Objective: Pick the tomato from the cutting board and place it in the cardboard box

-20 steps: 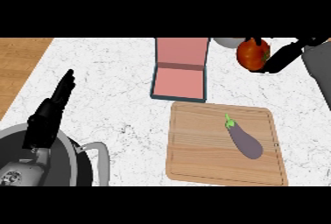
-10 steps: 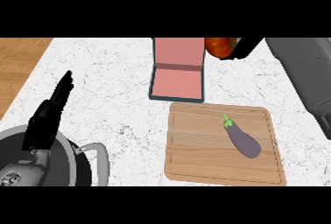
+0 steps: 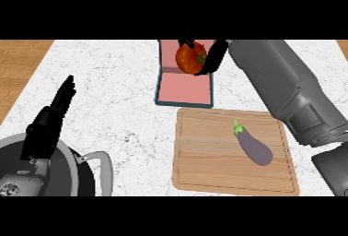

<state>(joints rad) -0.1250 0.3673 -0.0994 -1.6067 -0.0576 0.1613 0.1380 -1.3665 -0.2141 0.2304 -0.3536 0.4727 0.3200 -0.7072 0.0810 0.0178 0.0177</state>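
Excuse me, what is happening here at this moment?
The robot's right hand holds the tomato over the cardboard box, with its fingers curled round it; the tomato is not yet released. The cutting board carries only an eggplant. The left hand rests open at the view's left.

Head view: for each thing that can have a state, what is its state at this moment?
tomato: held by the right hand, over the far end of the box
right hand: curled round the tomato
cardboard box: open, nothing lying on its visible floor
cutting board: flat on the counter, bearing only the eggplant
eggplant: lying on the board, untouched
left hand: open, fingers straight, resting at the left
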